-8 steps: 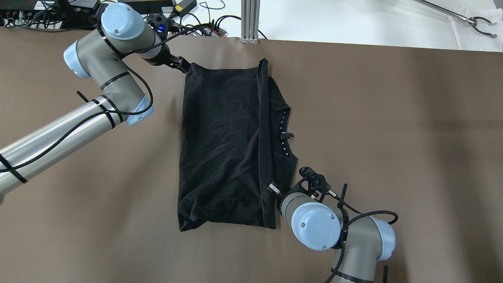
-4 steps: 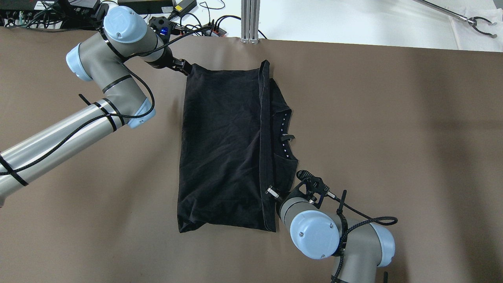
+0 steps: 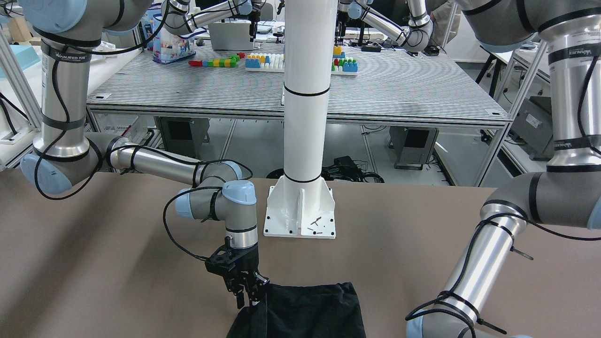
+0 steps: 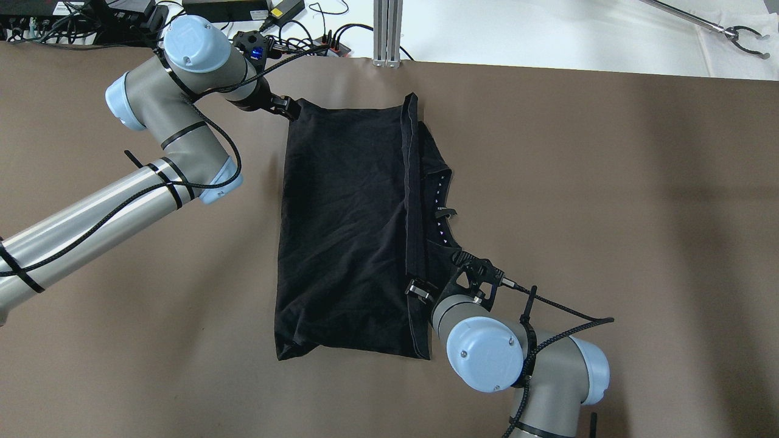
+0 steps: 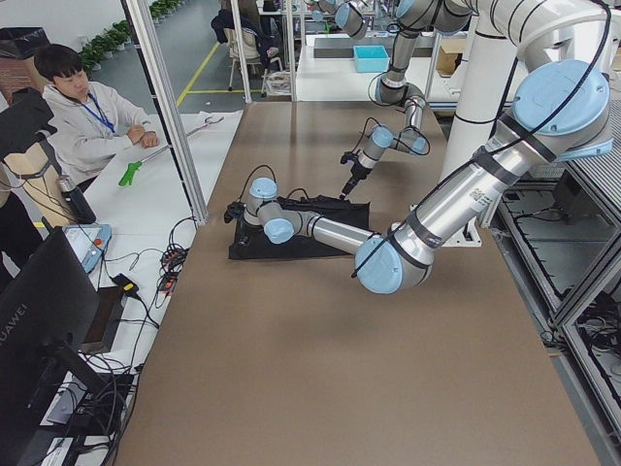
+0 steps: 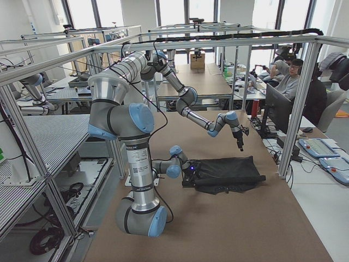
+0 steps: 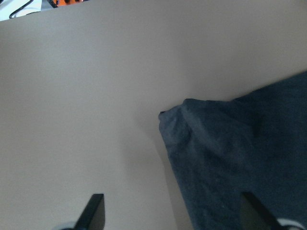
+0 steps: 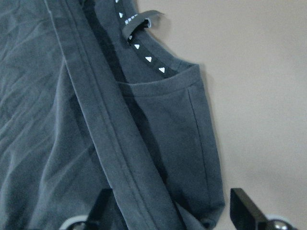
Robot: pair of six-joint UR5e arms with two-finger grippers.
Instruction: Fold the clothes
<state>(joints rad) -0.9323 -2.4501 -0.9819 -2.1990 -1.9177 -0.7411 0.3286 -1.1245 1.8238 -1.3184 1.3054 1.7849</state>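
A black shirt lies flat in the middle of a brown table, folded into a tall rectangle. A long hemmed edge runs down its right side. Beyond that edge a narrower layer sticks out, showing the collar band with small white triangles and a little hanging loop.

The left arm reaches in from the left side of the overhead view to the far left corner of the shirt. The left fingers are spread wide apart and grip nothing. In the wrist camera the shirt corner sits between them on the table, a little ahead of the tips.

The right arm comes in from the near right and hangs over the shirt's near right part, by the hemmed edge and the lower end of the collar. The right fingers are also spread wide, holding nothing, with the dark cloth lying between them.

Cables lie beyond the table's far edge. A white post stands bolted to the table between the two arms. A person sits at a side desk.
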